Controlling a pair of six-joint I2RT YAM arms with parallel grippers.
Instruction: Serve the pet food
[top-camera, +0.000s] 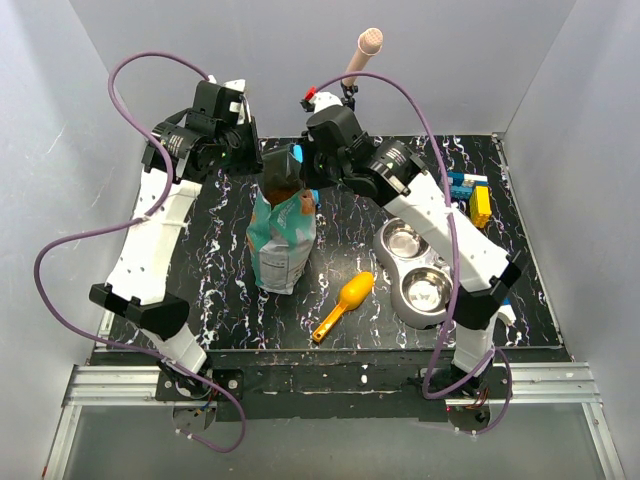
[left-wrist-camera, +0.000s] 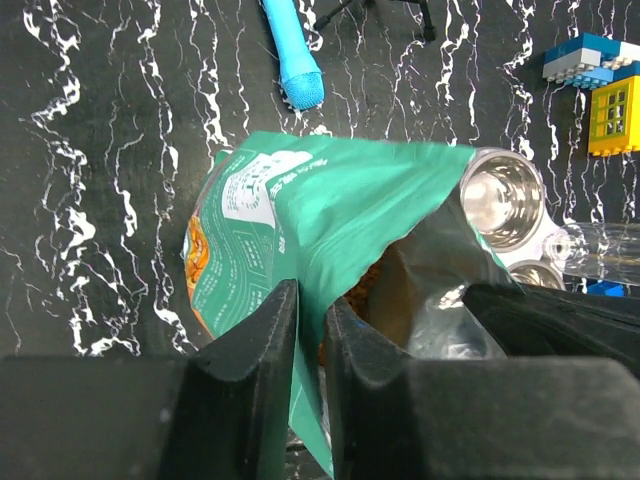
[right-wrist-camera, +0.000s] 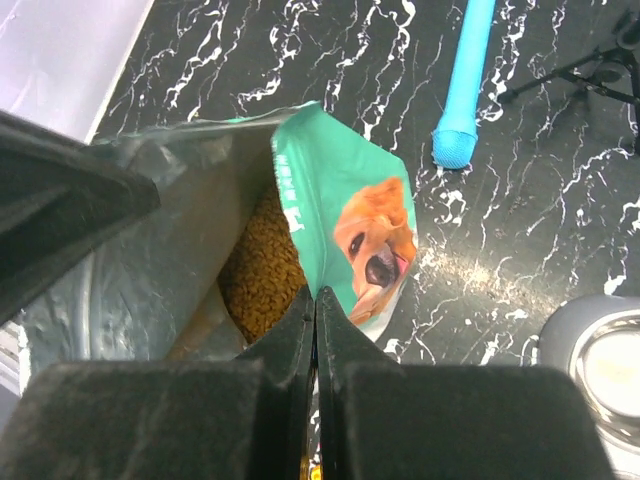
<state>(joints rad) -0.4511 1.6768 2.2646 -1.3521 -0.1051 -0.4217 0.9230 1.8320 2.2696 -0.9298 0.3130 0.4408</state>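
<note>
Black marbled worktop (top-camera: 220, 290) carries the upright food bag (top-camera: 283, 235) left of the bowls (top-camera: 415, 265), its open rim clamped by right jaws, with left jaws slightly open around the opposite side, so an uneven pull could tip it and spill kibble (right-wrist-camera: 262, 270).

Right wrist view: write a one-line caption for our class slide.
Right gripper pinches the rim of the open pet food bag, brown kibble visible inside.

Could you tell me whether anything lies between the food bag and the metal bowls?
Only the orange scoop lies in the gap between the food bag and the metal bowls, nearer the table front edge than the direct line; nothing else visible does.
</note>
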